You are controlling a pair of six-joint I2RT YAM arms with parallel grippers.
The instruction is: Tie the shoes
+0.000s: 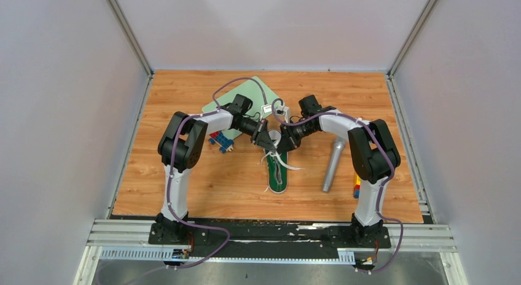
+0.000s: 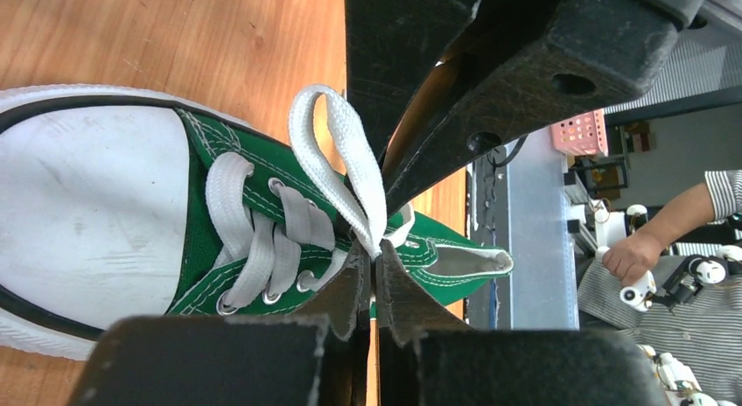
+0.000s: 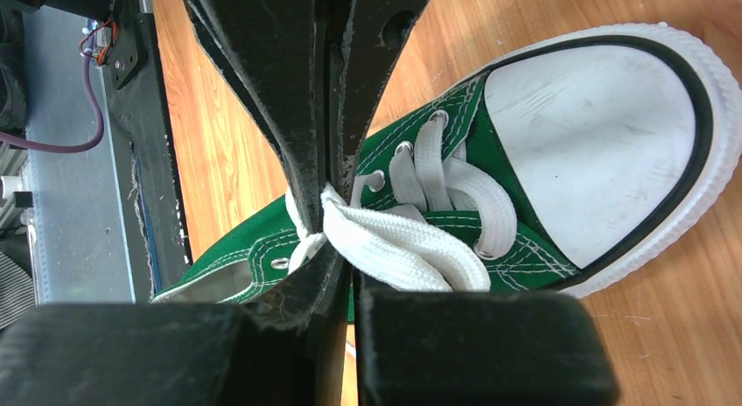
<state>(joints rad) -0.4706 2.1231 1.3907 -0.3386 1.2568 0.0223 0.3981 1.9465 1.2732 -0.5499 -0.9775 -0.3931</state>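
The green sneaker (image 1: 278, 177) lies mid-table, white toe cap away from the arm bases and heel toward them. Both grippers meet over its laces. My left gripper (image 1: 268, 144) is shut on a white lace loop (image 2: 341, 161) just above the eyelets; in the left wrist view (image 2: 376, 259) its tips pinch the loop's base. My right gripper (image 1: 284, 144) is shut on the other lace loop (image 3: 411, 244), pinched at its tips (image 3: 346, 253). The shoe takes up part of both wrist views (image 2: 87, 205) (image 3: 595, 135). Each gripper's fingers show at the top of the other's view.
A grey microphone (image 1: 332, 164) lies right of the shoe. A pale green mat (image 1: 249, 94) lies at the back under the arms. Blue and red toy bricks (image 1: 220, 141) sit left of the shoe, and coloured bricks (image 1: 356, 187) by the right arm. A loose lace end (image 1: 293, 167) trails right.
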